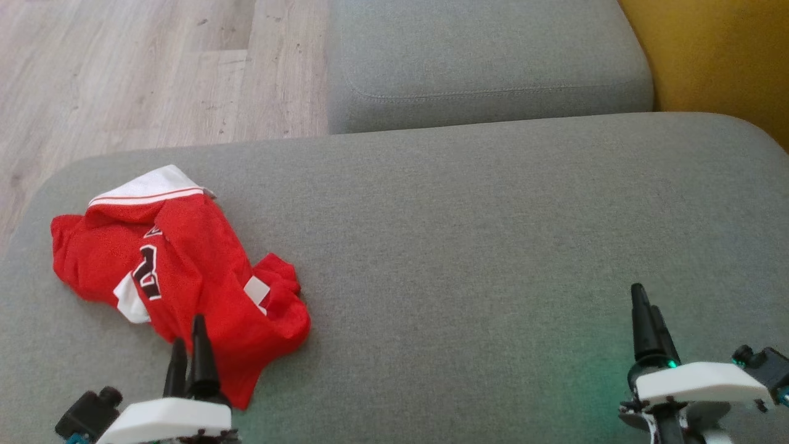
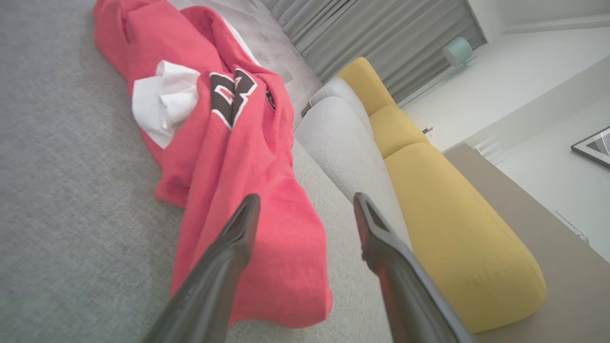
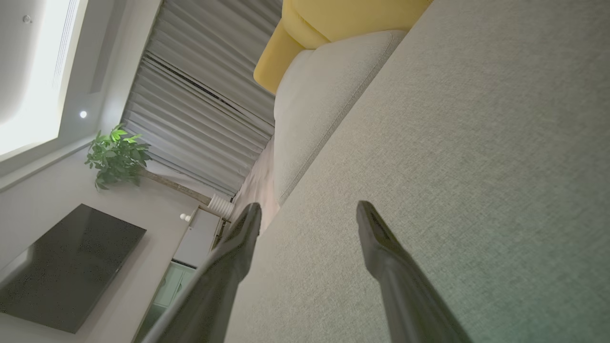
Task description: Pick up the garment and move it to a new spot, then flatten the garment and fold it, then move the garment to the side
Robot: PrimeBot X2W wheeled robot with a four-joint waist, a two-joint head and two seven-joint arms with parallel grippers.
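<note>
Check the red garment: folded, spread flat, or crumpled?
Crumpled. The red garment lies bunched on the grey cushion, its lettering creased and half hidden, white trim twisted among uneven folds.

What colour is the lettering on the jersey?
The lettering is black, outlined white; the left wrist view shows it best.

- garment: is reading as thin red cloth, matt and slightly grainy; the white trim and lettering are looking like smoother sewn-on fabric.
- seat cushion: is showing grey woven upholstery, coarse and matt.
- yellow cushion: is appearing as a finer matt textile.
- floor: is presenting as pale wood-grain planks with a low sheen.
- left gripper, right gripper: the fingers are looking like smooth dark plastic and catching a faint sheen; the white wrist shell is looking like matt plastic.
- curtains: are hanging as grey pleated cloth.
- screen: is showing dark and glossy.
</note>
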